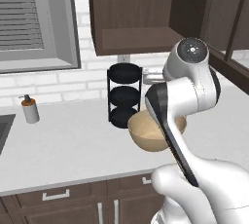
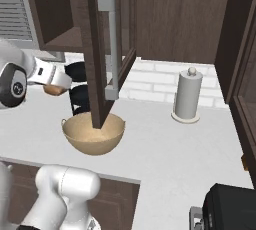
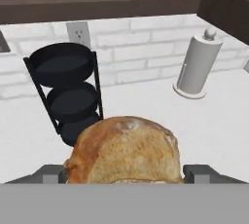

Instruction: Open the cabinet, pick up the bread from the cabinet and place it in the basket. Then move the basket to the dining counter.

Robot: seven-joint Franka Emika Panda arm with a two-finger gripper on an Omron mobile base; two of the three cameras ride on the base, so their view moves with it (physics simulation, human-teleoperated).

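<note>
1. The gripper (image 3: 124,177) has its jaws spread wide around the small round golden-brown bread roll (image 3: 124,150), grasping it.
2. The roll is above the tan bowl-shaped basket (image 2: 93,133).
3. Black three-tier round rack (image 3: 68,91) sits just behind the basket.
4. White paper towel roll (image 3: 197,67) stands well off to the side of the basket.

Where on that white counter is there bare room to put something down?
Widest bare stretch: between the soap bottle and the black rack. Another lies between the basket and the paper towel roll. It is crowded where rack, basket and open cabinet door bunch together, with the gripper holding the bread there.
</note>
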